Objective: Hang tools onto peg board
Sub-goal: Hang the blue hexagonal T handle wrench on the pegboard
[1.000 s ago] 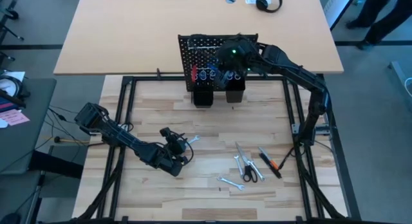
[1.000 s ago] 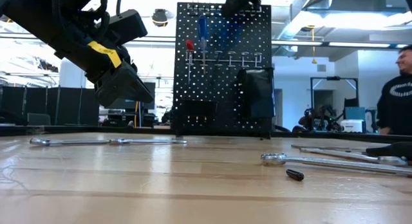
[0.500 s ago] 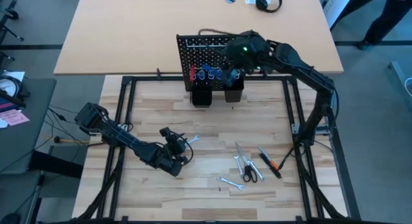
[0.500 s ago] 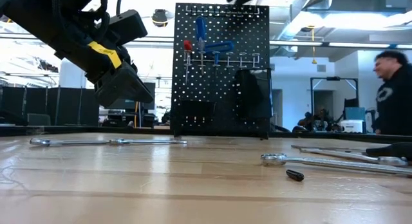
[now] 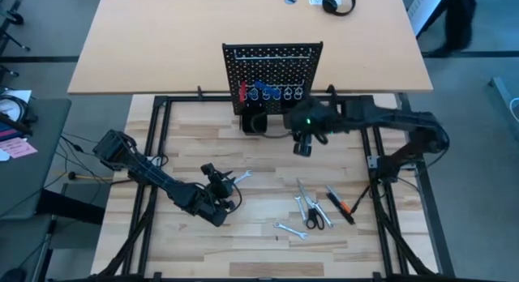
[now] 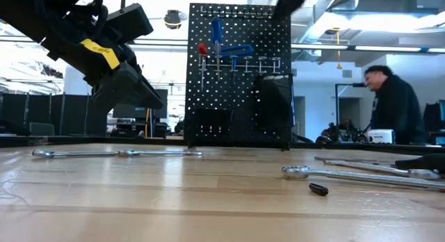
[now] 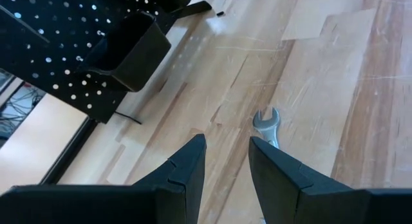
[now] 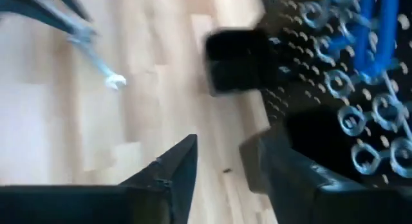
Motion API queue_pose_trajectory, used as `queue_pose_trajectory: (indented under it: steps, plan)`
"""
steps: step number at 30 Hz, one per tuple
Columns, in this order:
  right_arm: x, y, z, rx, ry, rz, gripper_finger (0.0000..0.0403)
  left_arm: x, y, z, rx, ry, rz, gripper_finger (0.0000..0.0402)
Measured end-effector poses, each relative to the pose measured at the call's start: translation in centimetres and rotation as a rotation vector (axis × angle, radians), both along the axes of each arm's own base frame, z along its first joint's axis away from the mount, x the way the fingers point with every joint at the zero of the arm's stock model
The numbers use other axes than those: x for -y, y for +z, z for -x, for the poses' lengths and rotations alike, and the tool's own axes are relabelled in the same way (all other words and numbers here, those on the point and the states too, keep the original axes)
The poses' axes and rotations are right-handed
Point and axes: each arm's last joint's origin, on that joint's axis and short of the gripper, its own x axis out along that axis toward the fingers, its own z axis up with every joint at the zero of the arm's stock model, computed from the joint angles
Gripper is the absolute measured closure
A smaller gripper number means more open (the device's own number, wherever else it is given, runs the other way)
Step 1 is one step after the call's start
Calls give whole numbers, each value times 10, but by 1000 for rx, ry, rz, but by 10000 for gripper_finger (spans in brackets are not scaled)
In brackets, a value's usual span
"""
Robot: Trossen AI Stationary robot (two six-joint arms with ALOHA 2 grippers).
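The table has a top of light wood planks inside a black frame. The peg board stands at its far edge. Two wrenches lie on the left part. On the right part lie a wrench, scissors, a silver tool and an orange-and-black tool, close together.

Even overhead light, backlit glare low, right wrist view seemingly motion-blurred

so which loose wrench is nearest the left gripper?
The wrench just beyond the left gripper, its open end showing between the fingers in the left wrist view; the others lie farther right.
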Motion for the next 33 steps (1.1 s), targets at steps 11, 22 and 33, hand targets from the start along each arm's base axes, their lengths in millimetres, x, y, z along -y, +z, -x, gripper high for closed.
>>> queue_pose_trajectory:
  steps: [11,22,33]
  plan:
    - [29,-72,22,477,-313,258,389,-2,1,-2,-12,-8,-30,290]
    - [73,-77,-16,532,-369,362,394,-4,3,-6,-12,-9,-42,290]
    - [45,-68,-39,503,-188,398,392,-5,2,-6,-13,-8,-37,290]
